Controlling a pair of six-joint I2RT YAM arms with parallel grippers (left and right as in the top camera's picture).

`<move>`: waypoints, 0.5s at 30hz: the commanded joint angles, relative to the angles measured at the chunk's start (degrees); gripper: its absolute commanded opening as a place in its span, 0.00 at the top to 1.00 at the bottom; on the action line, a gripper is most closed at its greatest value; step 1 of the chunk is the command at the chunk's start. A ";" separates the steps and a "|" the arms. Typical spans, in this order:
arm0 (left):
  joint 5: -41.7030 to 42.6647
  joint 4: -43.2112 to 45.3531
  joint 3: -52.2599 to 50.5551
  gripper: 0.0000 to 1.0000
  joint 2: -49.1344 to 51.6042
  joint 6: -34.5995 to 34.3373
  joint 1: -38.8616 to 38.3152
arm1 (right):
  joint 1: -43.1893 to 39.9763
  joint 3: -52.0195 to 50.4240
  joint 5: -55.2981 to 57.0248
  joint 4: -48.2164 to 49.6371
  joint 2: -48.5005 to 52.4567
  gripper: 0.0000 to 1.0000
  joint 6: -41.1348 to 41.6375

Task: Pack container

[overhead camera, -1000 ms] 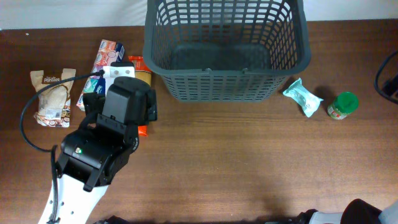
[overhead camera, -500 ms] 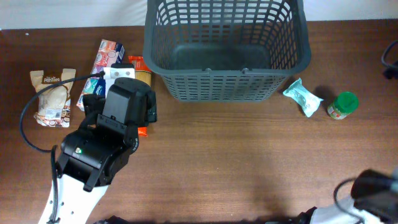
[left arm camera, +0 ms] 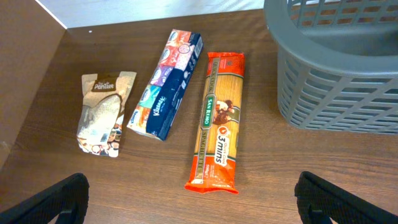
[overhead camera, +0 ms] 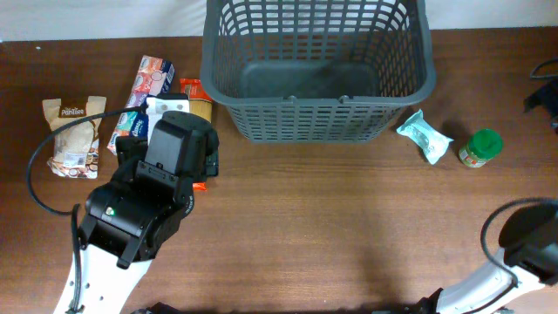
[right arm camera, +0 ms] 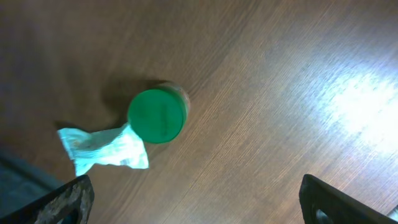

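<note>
Both claws spread wide and empty above the wooden table [overhead camera: 331, 227]; container at the far edge.
Nearest, the left gripper [left arm camera: 199, 202] hangs with its jaws far apart, gripping nothing, above an orange spaghetti packet [left arm camera: 219, 121]. Just left of that lies a blue tissue pack [left arm camera: 166, 84], then a brown pouch [left arm camera: 102, 112]. The right gripper [right arm camera: 202, 202], equally wide and holding nothing, hovers over a green-lidded jar [right arm camera: 157, 116] just beside a pale teal sachet [right arm camera: 106, 149]. Farther back, the dark grey container [overhead camera: 318, 122] stands upright between the two groups, its floor showing through the open top.
</note>
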 commanded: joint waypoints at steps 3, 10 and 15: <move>-0.83 -0.24 0.98 0.01 -0.28 0.42 0.28 | -0.42 0.13 -1.05 0.11 5.18 0.01 0.74; -0.81 -0.24 0.98 0.01 -0.28 0.42 0.28 | -0.24 0.11 -1.51 1.33 6.62 0.01 0.72; 0.24 -0.24 0.98 0.01 -0.28 0.42 0.28 | 2.40 -1.29 -1.44 3.82 7.15 0.01 -3.23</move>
